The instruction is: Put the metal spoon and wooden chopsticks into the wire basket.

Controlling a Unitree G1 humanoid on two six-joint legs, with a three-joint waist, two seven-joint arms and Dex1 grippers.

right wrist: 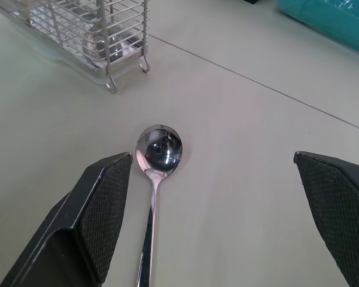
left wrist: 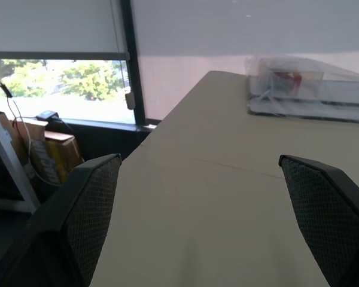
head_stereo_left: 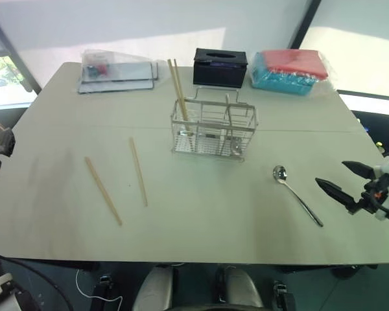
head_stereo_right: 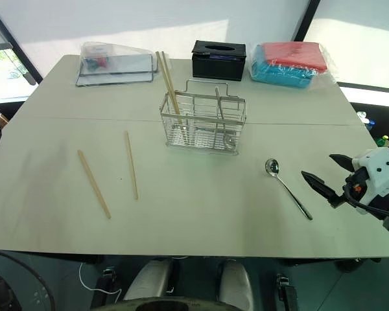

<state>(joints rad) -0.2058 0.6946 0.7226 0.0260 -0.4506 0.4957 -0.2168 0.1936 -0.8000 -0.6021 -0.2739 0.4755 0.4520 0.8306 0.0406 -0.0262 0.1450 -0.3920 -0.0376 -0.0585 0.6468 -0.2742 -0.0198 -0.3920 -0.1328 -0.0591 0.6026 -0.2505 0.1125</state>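
Two loose chopsticks (head_stereo_left: 120, 181) are seen flat on the table (head_stereo_left: 214, 220), side by side but apart, on the left half in front of the basket (head_stereo_left: 214, 129); two more chopsticks (head_stereo_left: 179, 91) are stood in the basket's left compartment, leaning back toward the far left. A utensil is seen inside the basket's right part, kind not clear. The basket is placed upright at mid-table, in front of a black tissue box (head_stereo_left: 220, 67). The spoon (head_stereo_left: 297, 194) is laid flat to the right of the basket, well apart from it, bowl toward the basket and handle pointing to the near right edge. The right gripper (head_stereo_left: 341, 179) is held just right of the spoon's handle end, fingers spread wide, nothing between them; in the right wrist view the spoon (right wrist: 157, 179) is seen just beside one finger (right wrist: 99, 209), with the other finger well off to the far side, no contact visible. The left gripper (left wrist: 197, 227) is held over the table's left edge, fingers wide apart and empty, well away from the loose chopsticks. A clear packet (head_stereo_left: 117, 68) and a red-and-teal pack (head_stereo_left: 290, 70) are lying along the far edge.
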